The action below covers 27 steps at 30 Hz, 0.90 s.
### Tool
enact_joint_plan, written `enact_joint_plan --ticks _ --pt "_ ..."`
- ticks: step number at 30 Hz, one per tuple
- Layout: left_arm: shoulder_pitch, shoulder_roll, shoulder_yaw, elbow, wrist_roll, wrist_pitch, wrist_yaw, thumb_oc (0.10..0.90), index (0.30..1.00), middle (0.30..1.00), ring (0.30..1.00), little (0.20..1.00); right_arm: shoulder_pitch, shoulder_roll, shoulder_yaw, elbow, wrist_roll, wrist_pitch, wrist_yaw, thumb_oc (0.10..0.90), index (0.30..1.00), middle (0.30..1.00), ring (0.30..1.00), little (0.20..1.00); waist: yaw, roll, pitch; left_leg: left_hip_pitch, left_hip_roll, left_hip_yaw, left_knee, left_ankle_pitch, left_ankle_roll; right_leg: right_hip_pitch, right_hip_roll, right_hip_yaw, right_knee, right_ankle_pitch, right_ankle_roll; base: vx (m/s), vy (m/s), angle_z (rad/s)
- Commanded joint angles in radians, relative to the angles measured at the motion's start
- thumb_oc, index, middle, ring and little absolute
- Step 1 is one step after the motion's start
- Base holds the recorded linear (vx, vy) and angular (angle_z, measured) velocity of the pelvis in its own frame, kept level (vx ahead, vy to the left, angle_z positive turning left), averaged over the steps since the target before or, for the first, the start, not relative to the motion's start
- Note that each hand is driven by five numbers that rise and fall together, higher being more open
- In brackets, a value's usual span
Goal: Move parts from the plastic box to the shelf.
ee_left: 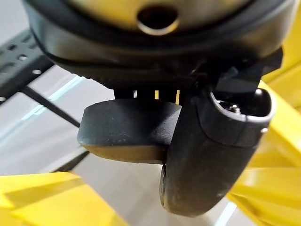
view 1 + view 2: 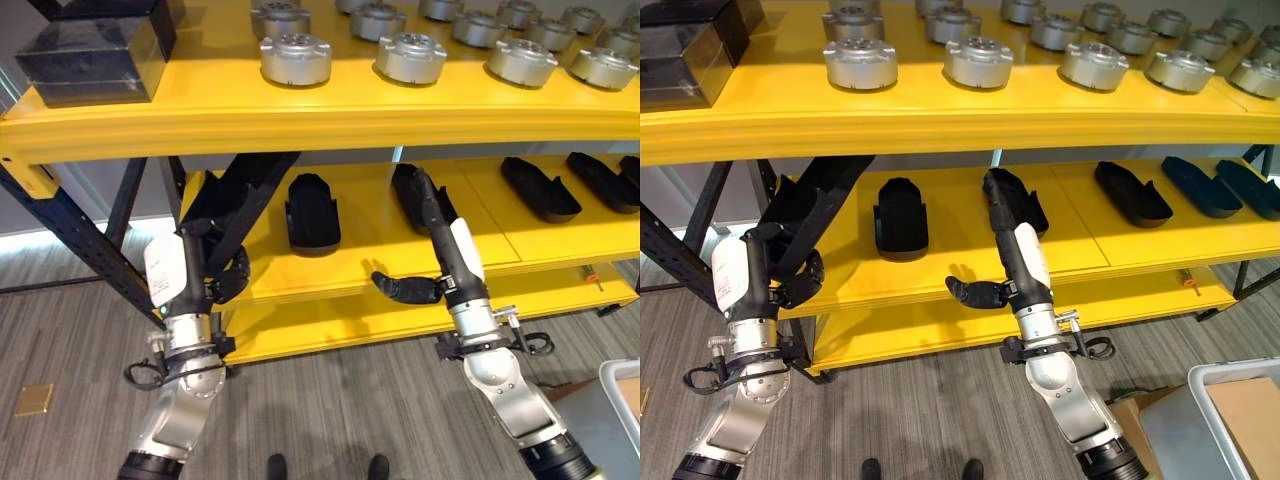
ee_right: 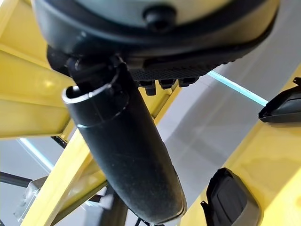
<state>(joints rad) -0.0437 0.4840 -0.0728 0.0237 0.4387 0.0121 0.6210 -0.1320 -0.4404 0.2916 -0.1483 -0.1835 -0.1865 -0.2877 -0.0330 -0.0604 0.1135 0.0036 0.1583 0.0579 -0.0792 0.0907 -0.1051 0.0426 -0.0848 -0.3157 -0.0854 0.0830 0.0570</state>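
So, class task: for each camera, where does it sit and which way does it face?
Left eye: on the head, looking down at the yellow shelf; both arms show.
Right eye: beside it, same scene; both share the black parts.
Left wrist: on that arm, along the left robot hand, shelf beyond.
Right wrist: along the right robot hand, towards black parts.

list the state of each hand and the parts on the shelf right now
left hand: raised in front of the lower shelf, fingers curled, holding a black part
right hand: fingers straight, reaching onto the lower shelf by a black part
other black parts: lying in a row on the lower shelf
silver round parts: standing in rows on the top shelf
plastic box: open, on the floor
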Motion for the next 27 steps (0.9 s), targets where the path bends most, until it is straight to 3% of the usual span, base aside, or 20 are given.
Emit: enact_joint_plan --ticks 1,13,27 --pt "-0.166 0.028 0.066 0.035 0.020 -0.026 0.102 0.400 0.300 0.300 0.300 0.300 -0.103 -0.005 0.010 -0.057 0.034 -0.074 -0.004 0.900 1.000 1.000 1.000 1.000 0.003 0.018 -0.109 0.118 0.105 -0.021 -0.008 -0.103 -0.049 -0.022 -0.088 -0.005 0.037 0.008 0.099 0.02 0.015 -0.07" --pt "-0.256 0.042 0.121 0.259 -0.091 0.049 0.115 0.400 0.300 0.300 0.300 0.300 -0.085 -0.024 0.033 -0.073 0.055 -0.072 0.045 0.900 1.000 1.000 1.000 1.000 -0.022 0.020 -0.123 0.129 0.106 -0.003 -0.008 -0.107 -0.054 -0.021 -0.083 0.008 0.030 0.010 0.101 0.01 0.006 -0.04" --pt "-0.417 0.067 0.158 0.412 -0.365 0.051 0.131 0.400 0.300 0.300 0.300 0.300 -0.075 -0.059 0.041 -0.084 0.064 -0.050 0.066 0.900 1.000 1.000 1.000 1.000 -0.042 0.022 -0.123 0.134 0.106 0.008 -0.008 -0.103 -0.057 -0.020 -0.076 0.018 0.023 0.013 0.104 0.00 0.000 0.00"
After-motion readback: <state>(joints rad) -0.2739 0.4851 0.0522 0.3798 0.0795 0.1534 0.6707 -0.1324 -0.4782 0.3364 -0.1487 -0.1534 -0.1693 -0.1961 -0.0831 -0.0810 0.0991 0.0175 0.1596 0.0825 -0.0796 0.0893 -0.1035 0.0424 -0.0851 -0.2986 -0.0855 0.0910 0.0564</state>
